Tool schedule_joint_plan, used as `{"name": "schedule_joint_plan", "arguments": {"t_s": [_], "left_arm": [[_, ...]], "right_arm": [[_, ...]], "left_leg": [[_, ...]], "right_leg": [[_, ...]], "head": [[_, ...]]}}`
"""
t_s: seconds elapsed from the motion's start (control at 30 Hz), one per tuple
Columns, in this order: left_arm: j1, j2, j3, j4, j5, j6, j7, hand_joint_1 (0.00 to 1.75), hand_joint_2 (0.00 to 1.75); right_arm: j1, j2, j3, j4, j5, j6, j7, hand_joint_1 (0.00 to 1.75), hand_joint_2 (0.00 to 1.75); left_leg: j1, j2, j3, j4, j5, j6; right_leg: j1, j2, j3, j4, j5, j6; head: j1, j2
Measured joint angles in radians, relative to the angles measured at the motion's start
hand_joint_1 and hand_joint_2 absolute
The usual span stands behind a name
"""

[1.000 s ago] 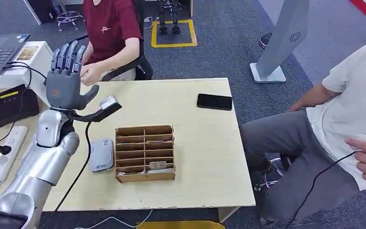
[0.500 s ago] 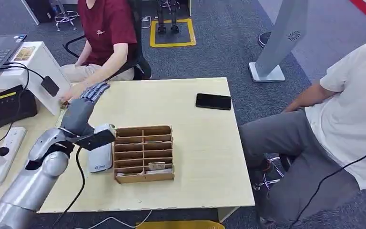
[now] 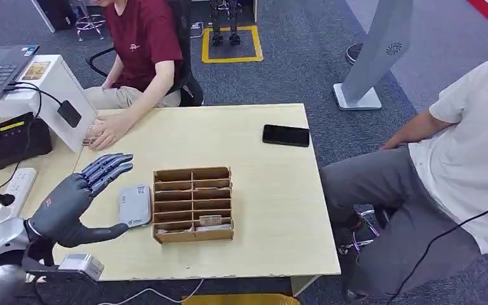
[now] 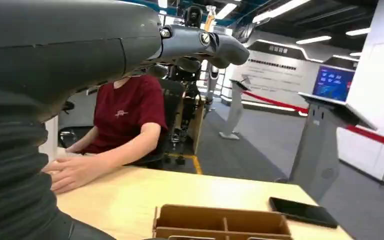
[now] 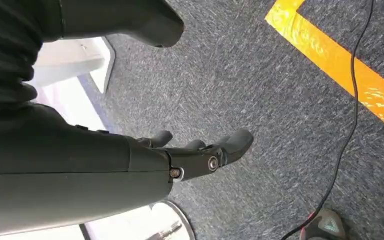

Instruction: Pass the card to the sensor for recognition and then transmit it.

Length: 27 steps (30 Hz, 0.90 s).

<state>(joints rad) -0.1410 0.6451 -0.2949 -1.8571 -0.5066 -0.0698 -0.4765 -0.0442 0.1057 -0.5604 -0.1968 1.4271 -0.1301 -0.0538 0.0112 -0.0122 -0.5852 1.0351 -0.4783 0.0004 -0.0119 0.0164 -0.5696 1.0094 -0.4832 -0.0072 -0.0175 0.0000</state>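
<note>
My left hand (image 3: 76,202) hovers low over the table's front left corner, fingers spread and holding nothing. The grey-white card sensor (image 3: 135,205) lies flat just to the right of its fingertips. Beside the sensor stands a brown slotted card holder (image 3: 192,204), with a card (image 3: 211,220) lying in a front slot. In the left wrist view my left hand (image 4: 80,45) is to the left of the card holder (image 4: 222,227), empty. My right hand (image 5: 200,150) hangs over grey carpet with loosely extended fingers and nothing in it.
A person in red sits at the far left with a hand (image 3: 105,132) flat on the table (image 3: 267,190). A black phone (image 3: 285,135) lies far right. A black terminal (image 3: 14,136) and power strip (image 3: 9,197) sit left. A person in white (image 3: 457,159) sits close on the right.
My left hand came down from its raised position near the person in red and drew back to the table's front left. The person's hand settled flat on the table.
</note>
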Motion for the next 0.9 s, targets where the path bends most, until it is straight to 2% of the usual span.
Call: {"name": "schedule_joint_plan", "arguments": {"t_s": [0.1, 0.33, 0.47, 0.6, 0.77, 0.9], "left_arm": [[0.018, 0.001, 0.009, -0.035, -0.012, -0.01, -0.005, 0.0, 1.75], [0.074, 0.001, 0.009, -0.044, -0.08, 0.009, -0.005, 0.0, 1.75], [0.093, -0.007, 0.008, -0.041, -0.209, 0.065, 0.017, 0.0, 1.75], [0.1, -0.034, -0.044, -0.007, -0.303, 0.137, 0.041, 0.0, 1.75], [0.089, -0.071, -0.107, 0.052, -0.368, 0.178, 0.088, 0.0, 1.75], [0.079, -0.082, -0.14, 0.09, -0.397, 0.2, 0.11, 0.0, 1.75]], "right_arm": [[-0.001, 0.0, -0.004, 0.0, 0.0, 0.001, 0.011, 0.0, 1.75], [-0.002, 0.0, -0.018, 0.0, -0.001, 0.001, 0.017, 0.0, 1.75], [-0.001, 0.0, -0.02, 0.0, -0.001, 0.002, 0.021, 0.0, 1.75], [-0.003, 0.0, -0.02, 0.0, 0.0, 0.001, 0.023, 0.0, 1.75], [-0.003, 0.0, -0.02, 0.0, 0.004, 0.002, 0.026, 0.0, 1.75], [-0.004, 0.0, -0.02, 0.0, 0.006, 0.002, 0.021, 0.0, 1.75]], "left_leg": [[0.0, 0.0, 0.0, 0.0, 0.0, 0.0], [0.0, 0.0, 0.0, 0.0, 0.0, 0.0], [0.0, 0.0, 0.001, 0.0, 0.0, 0.0], [0.0, 0.0, 0.001, 0.0, 0.0, 0.0], [0.0, 0.0, 0.001, 0.0, 0.0, 0.0], [0.0, 0.0, 0.001, 0.0, 0.0, 0.0]], "right_leg": [[0.0, 0.0, 0.0, 0.0, 0.0, 0.0], [0.0, 0.0, 0.0, 0.0, 0.0, 0.0], [0.0, 0.0, 0.0, 0.0, 0.0, 0.0], [0.0, 0.0, 0.0, 0.0, 0.0, 0.0], [0.0, 0.0, 0.0, 0.0, 0.0, 0.0], [0.0, 0.0, 0.0, 0.0, 0.0, 0.0]], "head": [[0.0, 0.0], [0.0, 0.0], [0.0, 0.0], [0.0, 0.0], [0.0, 0.0], [0.0, 0.0]]}}
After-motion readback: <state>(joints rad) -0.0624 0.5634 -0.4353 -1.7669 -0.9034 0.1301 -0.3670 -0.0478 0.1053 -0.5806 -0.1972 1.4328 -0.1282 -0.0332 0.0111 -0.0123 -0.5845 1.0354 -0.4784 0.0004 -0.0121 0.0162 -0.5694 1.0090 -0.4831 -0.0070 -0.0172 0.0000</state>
